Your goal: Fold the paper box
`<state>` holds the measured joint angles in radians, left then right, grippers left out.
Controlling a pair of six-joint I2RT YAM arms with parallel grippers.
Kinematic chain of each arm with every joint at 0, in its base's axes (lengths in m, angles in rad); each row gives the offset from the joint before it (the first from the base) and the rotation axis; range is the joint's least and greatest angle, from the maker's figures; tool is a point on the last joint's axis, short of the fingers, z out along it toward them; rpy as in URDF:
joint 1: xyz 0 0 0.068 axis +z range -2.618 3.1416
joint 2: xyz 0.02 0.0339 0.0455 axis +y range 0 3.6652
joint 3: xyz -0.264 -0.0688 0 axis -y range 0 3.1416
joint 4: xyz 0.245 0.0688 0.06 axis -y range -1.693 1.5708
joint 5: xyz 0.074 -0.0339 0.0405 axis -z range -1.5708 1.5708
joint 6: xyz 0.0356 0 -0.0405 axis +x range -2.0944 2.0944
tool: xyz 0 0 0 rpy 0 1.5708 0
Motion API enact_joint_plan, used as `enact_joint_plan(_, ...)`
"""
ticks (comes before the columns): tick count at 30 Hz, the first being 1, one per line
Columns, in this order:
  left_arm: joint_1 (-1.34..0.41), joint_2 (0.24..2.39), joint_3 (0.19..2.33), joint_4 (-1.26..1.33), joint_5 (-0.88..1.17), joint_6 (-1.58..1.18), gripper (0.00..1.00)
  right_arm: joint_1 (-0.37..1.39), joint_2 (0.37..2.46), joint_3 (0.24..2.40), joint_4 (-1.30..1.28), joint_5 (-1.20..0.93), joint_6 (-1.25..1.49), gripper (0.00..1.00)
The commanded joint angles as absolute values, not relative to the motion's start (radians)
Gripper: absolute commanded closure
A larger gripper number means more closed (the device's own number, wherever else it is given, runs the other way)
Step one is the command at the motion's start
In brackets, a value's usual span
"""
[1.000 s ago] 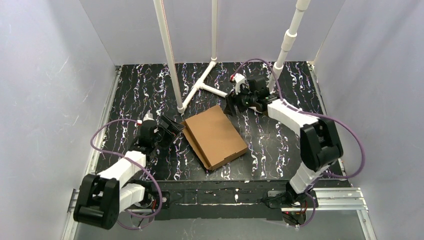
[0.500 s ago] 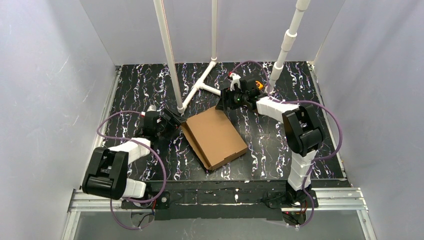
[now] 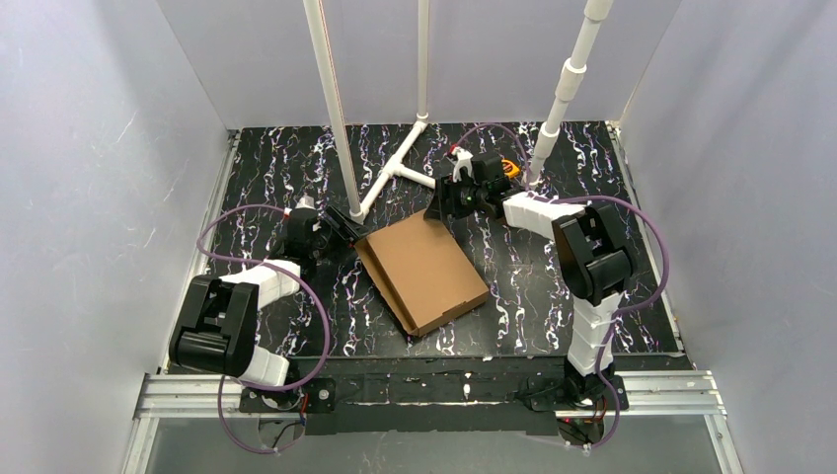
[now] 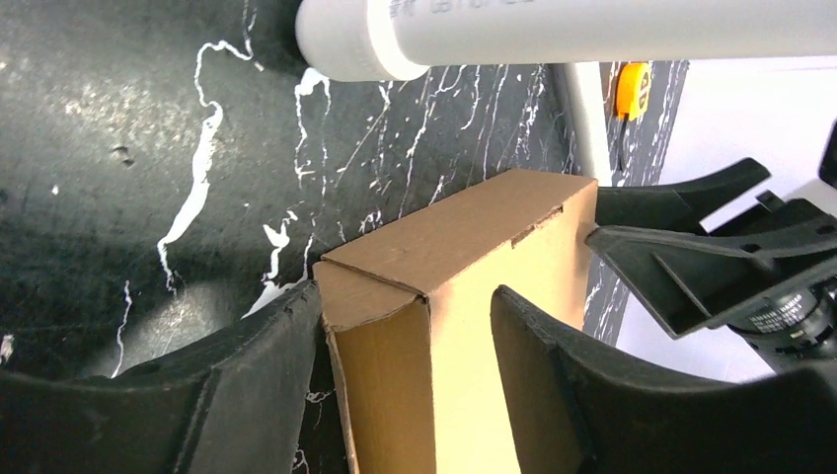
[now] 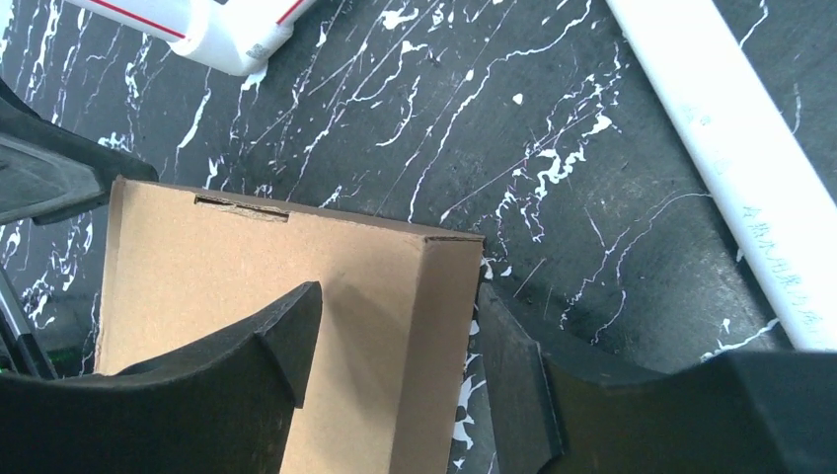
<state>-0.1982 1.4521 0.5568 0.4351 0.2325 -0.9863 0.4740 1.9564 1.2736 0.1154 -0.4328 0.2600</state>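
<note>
The paper box (image 3: 422,269) lies not fully shut in the middle of the table, a flat brown cardboard shape turned at an angle. My left gripper (image 3: 347,229) is at its far left corner. In the left wrist view the jaws (image 4: 405,296) straddle that corner of the box (image 4: 464,257): one finger rests against the side wall and the other reaches over the lid. My right gripper (image 3: 437,205) is at the far right corner. Its jaws (image 5: 400,296) stand open round the box (image 5: 247,276), one finger above the lid, the other just outside the wall.
White pipes rise from the table behind the box: one at far left (image 3: 336,109), a T-shaped base (image 3: 395,173) and one at far right (image 3: 563,89). A small orange item (image 3: 510,168) lies near the right pipe. Grey walls enclose the black marbled table (image 3: 523,286).
Both arms have reached in to the box's far corners and their jaws have narrowed round them. The box has not moved.
</note>
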Motion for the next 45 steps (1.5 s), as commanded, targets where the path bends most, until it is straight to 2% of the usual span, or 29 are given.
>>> enact_joint_plan(1, -0.193, 1.448, 0.592, 0.434, 0.275, -0.905, 0.41, 0.486, 1.979, 1.307, 0.146, -0.457, 0.255, 0.33)
enact_joint_plan(7, -0.193, 1.413, 0.564, 0.414, 0.242, -0.854, 0.46, 0.489, 1.984, 1.308, 0.137, -0.456, 0.244, 0.35)
enact_joint_plan(14, -0.194, 1.422, 0.595, 0.417, 0.306, -0.837, 0.57, 0.495, 1.996, 1.315, 0.123, -0.466, 0.225, 0.38)
enact_joint_plan(24, -0.202, 1.395, 0.606, 0.417, 0.361, -0.859, 0.55, 0.535, 2.016, 1.33, 0.104, -0.486, 0.206, 0.46)
enact_joint_plan(35, -0.226, 1.393, 0.611, 0.416, 0.346, -1.057, 0.58, 0.563, 2.014, 1.324, 0.103, -0.495, 0.194, 0.48)
enact_joint_plan(39, -0.248, 1.395, 0.621, 0.412, 0.34, -1.143, 0.68, 0.58, 2.013, 1.324, 0.1, -0.492, 0.189, 0.48)
enact_joint_plan(45, -0.281, 1.412, 0.633, 0.402, 0.317, -1.2, 0.69, 0.591, 2.011, 1.319, 0.101, -0.49, 0.189, 0.48)
